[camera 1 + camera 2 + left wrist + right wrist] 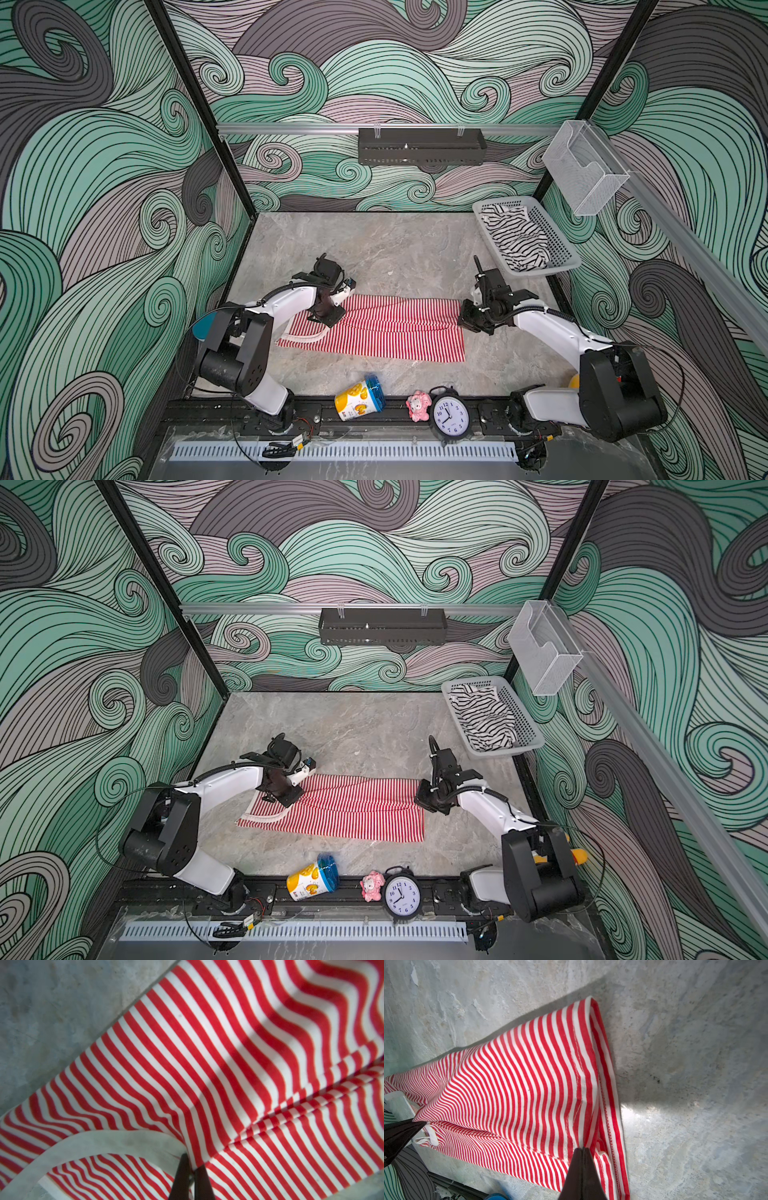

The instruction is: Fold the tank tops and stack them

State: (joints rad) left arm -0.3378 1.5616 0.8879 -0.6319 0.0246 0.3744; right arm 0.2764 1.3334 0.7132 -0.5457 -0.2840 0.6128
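Crosswise, red-and-white tank top (382,328), straps (305,333) leftward

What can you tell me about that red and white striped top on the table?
It is a soft knit tank top in thin red and white stripes, with cream trim at the strap end and a stitched hem at the other. It lies crosswise on the grey stone-look table, partly folded, with creases along it. The left gripper is shut on an upper layer beside the trim, the right gripper on the hem end, each holding that layer slightly above the cloth beneath.
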